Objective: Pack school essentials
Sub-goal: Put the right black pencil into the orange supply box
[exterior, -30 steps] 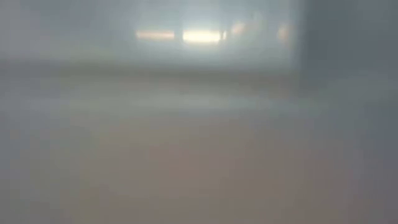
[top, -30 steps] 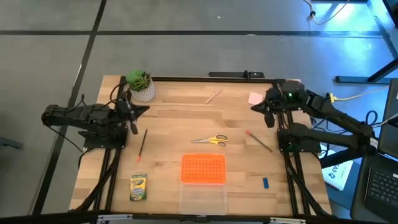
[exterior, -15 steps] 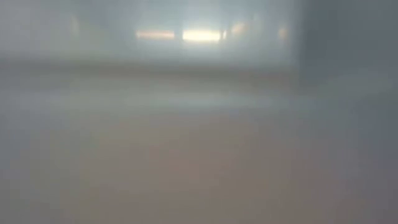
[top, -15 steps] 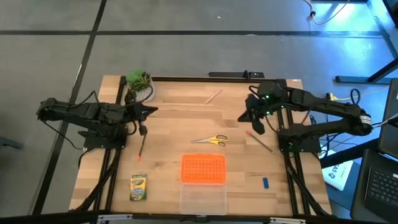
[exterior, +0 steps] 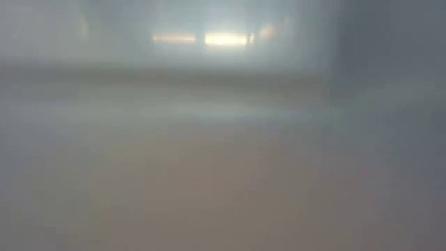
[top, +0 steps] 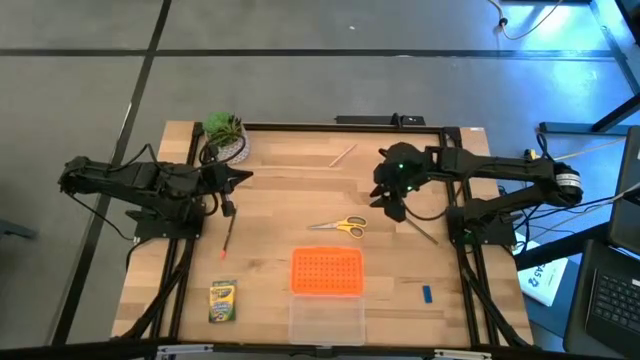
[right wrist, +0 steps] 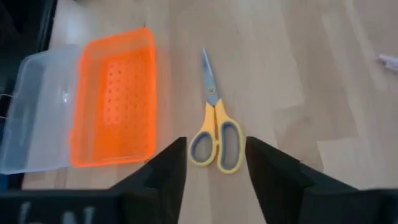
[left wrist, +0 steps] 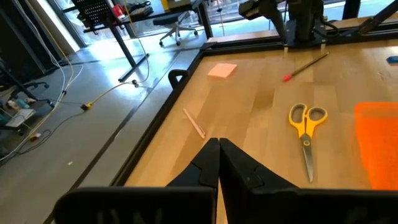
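Observation:
The yellow-handled scissors (top: 340, 226) lie flat at the table's middle, also in the left wrist view (left wrist: 305, 134) and the right wrist view (right wrist: 214, 134). My right gripper (top: 393, 205) (right wrist: 214, 165) hovers open just to their far right, touching nothing. My left gripper (top: 228, 206) (left wrist: 217, 152) is shut, by the far end of the dark pencil (top: 229, 235). A red-tipped pencil (top: 415, 227), a pale wooden pencil (top: 343, 155), a blue eraser (top: 427, 293) and the crayon box (top: 223, 300) lie on the wood. The pink note pad (left wrist: 222, 70) shows in the left wrist view.
The case with the orange perforated lid (top: 326, 272) and its clear half (top: 327, 320) sit at the near middle. A potted plant (top: 225, 135) stands at the far left corner. The low view is only haze. Bare wood lies between the scissors and the plant.
My right gripper has swung from the far right corner toward the table's middle and the scissors. My left gripper moved a little toward the right early on and has kept still since. No object has moved.

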